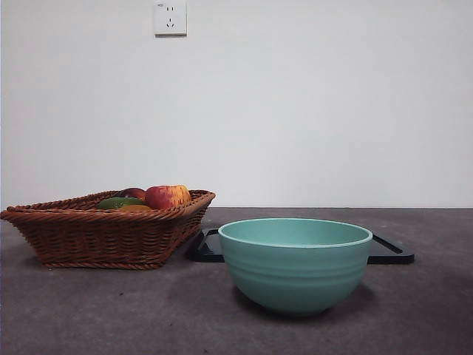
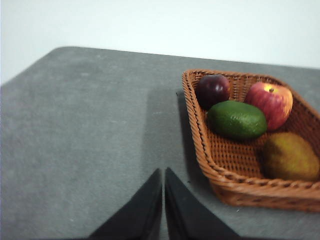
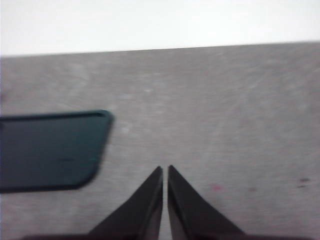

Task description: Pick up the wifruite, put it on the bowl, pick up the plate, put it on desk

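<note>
The wifruite [image 2: 291,156], a small dull brown oval, lies in a corner of the brown wicker basket [image 2: 200,145] in the left wrist view. In the front view only a sliver of the wifruite [image 1: 135,208] shows over the basket rim. The teal-green bowl [image 1: 295,262] stands empty-looking on the desk [image 1: 111,318], right of the basket. Behind it lies a flat black tray [image 1: 388,251], the only plate-like thing in view. My left gripper [image 2: 163,171] is shut, above bare desk beside the basket. My right gripper [image 3: 165,168] is shut over the desk, near the tray's [image 3: 50,150] corner.
The basket [image 1: 96,237] also holds a red-yellow apple [image 2: 272,102], a green fruit [image 2: 236,119] and a dark purple fruit [image 2: 212,90]. A white wall with a socket [image 1: 170,18] stands behind the desk. No arm shows in the front view.
</note>
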You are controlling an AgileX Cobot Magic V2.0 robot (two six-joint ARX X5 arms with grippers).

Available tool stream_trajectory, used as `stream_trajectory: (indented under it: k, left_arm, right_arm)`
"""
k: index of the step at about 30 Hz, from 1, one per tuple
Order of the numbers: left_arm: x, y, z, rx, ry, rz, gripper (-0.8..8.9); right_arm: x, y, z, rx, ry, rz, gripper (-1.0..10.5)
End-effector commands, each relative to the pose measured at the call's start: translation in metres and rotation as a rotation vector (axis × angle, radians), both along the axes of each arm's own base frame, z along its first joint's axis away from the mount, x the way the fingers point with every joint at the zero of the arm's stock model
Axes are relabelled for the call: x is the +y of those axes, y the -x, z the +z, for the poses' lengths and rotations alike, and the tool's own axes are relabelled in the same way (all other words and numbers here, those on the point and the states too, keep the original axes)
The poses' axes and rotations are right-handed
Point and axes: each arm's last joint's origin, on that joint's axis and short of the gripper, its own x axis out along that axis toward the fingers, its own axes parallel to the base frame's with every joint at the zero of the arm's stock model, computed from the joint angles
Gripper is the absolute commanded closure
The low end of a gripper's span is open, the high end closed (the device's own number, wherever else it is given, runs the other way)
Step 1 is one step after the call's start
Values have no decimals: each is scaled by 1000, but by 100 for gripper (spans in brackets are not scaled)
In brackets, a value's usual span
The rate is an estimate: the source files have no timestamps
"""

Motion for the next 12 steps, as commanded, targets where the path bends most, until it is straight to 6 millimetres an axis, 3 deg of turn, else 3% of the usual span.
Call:
stream_trajectory:
  k: [1, 12]
  left_arm:
    - [0, -1, -8, 33, 102, 20, 806]
    - [0, 1, 7, -4, 254, 40, 805]
  right_arm:
    - [0, 0, -2, 7, -101, -7, 940]
    - [2, 1, 5, -8, -217, 25, 940]
